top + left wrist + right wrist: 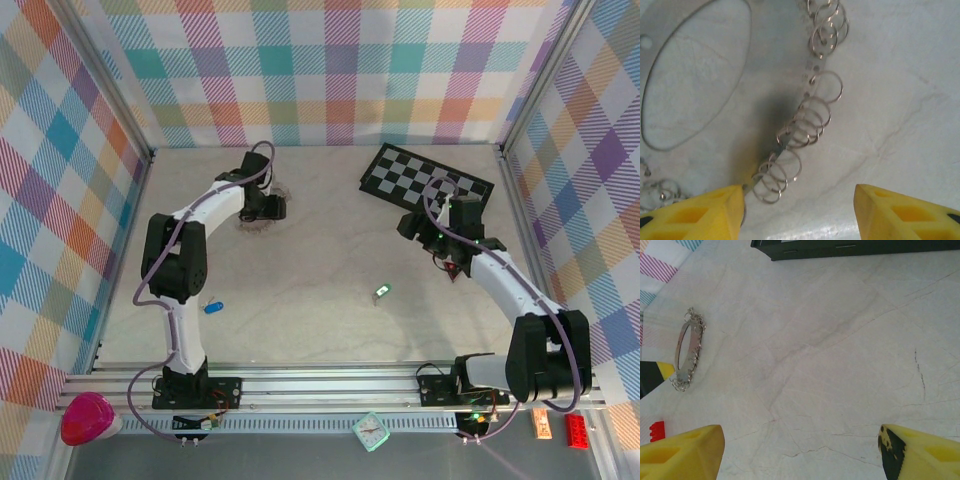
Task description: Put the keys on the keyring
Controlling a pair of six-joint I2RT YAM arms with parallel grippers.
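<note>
From above, we see the left arm (180, 262) rise from its base, fold at the elbow and reach far across to the keyring (250, 224), which lies left of centre toward the back of the tabletop (320, 250) under the wrist. The right arm (505, 285) bends at its elbow and hangs its wrist just short of the chequered board (425, 180). The tabletop is a pale, marble-like sheet with faint grey veins, shut in by pastel plaid walls (300, 70) and aluminium rails (330, 385). A green key (381, 292) lies near the middle and a blue key (212, 307) beside the left arm, both well apart from the keyring. In the left wrist view, the left end effector (800, 200) points down with its blocky yellow fingers (700, 215) partway open and nothing held. Between them runs the keyring's fringe of thin silvery wire loops (807, 122), overlapping like chain links, the lowest just beside the finger at the left of the view. In the right wrist view, the right end effector (800, 440) stands wide open and empty above the veined surface. The keyring lies small at the far left, the board's black edge runs along the top, and a small red notched piece (656, 431) sits near the lower left corner.
</note>
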